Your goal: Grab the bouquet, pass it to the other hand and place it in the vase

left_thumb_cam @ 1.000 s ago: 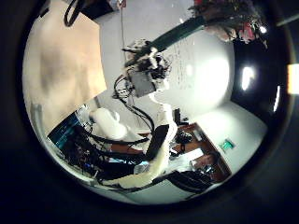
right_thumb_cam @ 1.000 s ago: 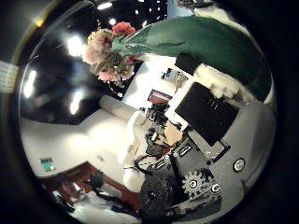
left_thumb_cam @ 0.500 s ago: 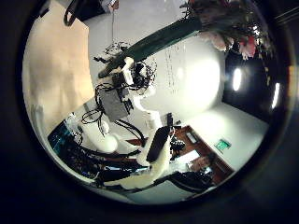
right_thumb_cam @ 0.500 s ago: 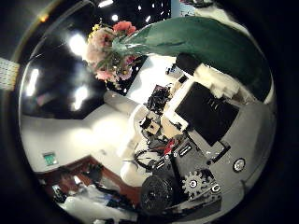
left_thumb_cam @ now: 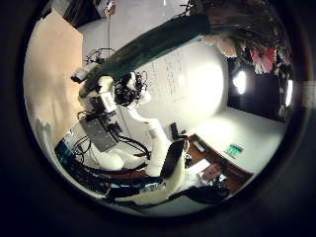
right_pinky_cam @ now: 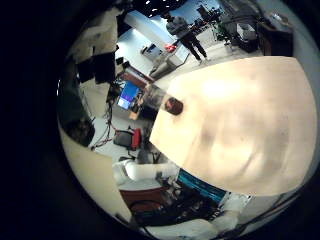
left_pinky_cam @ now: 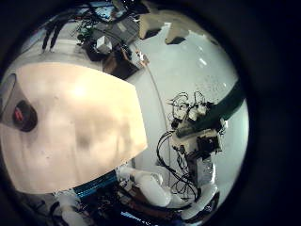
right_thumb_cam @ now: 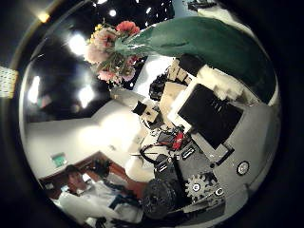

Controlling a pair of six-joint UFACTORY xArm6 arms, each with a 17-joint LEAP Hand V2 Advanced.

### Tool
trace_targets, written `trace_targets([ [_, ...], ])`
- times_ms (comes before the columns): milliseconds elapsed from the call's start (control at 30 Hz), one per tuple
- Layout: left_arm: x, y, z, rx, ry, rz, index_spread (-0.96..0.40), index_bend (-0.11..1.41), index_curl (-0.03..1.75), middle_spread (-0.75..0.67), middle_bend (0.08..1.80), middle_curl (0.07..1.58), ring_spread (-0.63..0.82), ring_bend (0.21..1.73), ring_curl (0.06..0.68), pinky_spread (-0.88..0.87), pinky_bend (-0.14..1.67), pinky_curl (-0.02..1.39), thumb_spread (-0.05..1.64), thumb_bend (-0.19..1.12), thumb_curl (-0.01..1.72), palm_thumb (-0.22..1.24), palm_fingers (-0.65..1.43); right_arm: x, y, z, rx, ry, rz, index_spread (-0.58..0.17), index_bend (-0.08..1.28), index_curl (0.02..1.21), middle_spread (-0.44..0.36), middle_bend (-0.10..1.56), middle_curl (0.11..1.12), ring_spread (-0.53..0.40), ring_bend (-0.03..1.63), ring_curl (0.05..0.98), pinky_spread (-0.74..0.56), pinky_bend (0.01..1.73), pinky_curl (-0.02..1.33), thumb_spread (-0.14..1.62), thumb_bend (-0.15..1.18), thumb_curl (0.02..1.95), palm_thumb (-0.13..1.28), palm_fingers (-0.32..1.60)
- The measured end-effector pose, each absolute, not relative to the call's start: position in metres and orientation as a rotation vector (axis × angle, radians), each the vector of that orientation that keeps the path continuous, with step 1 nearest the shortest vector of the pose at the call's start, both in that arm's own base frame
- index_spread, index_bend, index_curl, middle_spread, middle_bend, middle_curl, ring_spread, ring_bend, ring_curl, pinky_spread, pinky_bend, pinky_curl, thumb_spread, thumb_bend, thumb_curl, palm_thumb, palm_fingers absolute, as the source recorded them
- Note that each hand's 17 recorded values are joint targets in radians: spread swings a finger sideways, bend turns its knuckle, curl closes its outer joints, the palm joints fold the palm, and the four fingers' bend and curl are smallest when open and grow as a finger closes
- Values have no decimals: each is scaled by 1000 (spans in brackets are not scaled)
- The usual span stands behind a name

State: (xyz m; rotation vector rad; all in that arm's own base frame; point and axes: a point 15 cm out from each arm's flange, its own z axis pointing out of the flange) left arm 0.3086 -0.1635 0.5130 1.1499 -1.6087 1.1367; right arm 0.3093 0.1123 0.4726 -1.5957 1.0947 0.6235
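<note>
Bouquet [right_thumb_cam: 111,49] was held up off the table, gripped by the right hand [right_thumb_cam: 220,119], whose fingers [right_thumb_cam: 195,66] were curled round the lower part of its paper wrap while the flower heads stood clear beyond them. In the left thumb side palm view the same bouquet [left_thumb_cam: 247,39] stretched across the picture, its long wrap running from the blooms down to the right hand [left_thumb_cam: 104,94], which clasped the stem end. The wrap filled a good part of that view, so it lay close to the left palm. The left hand [right_thumb_cam: 163,85] showed in the right thumb side palm view just beside the wrap, close to the right hand's fingers; whether it touched the bouquet could not be told, nor could the state of its fingers. From the left little finger side the right hand [left_pinky_cam: 200,124] was seen again with the wrap [left_pinky_cam: 230,99] in its hold, well apart from the table [left_pinky_cam: 85,132]. The vase [left_pinky_cam: 21,113] stood upright on the table near one edge, its mouth open. The right little finger side palm view showed the vase [right_pinky_cam: 171,104] at the table [right_pinky_cam: 250,110] edge too.
</note>
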Motion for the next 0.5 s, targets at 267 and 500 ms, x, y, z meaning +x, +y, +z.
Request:
trace_targets([
  [267, 315, -168, 527, 1109, -1582, 1186, 155, 157, 271, 422, 238, 357, 554, 555, 222, 532, 248, 323, 1023, -24, 310, 214, 79, 310, 133, 466, -1637, 1058, 691, -207, 1208, 845, -100, 1413, 682, -174, 1478, 656, -225, 1265, 795, 823, -5, 1279, 1146, 1158],
  [500, 323, -175, 540, 1069, -1517, 1212, 182, 164, 277, 361, 281, 367, 537, 565, 217, 513, 234, 315, 1012, -23, 315, 234, 163, 307, 145, 464, -1658, 1028, 730, -206, 1210, 842, -100, 1414, 680, -174, 1477, 657, -218, 1252, 817, 828, -4, 1289, 1148, 1158],
])
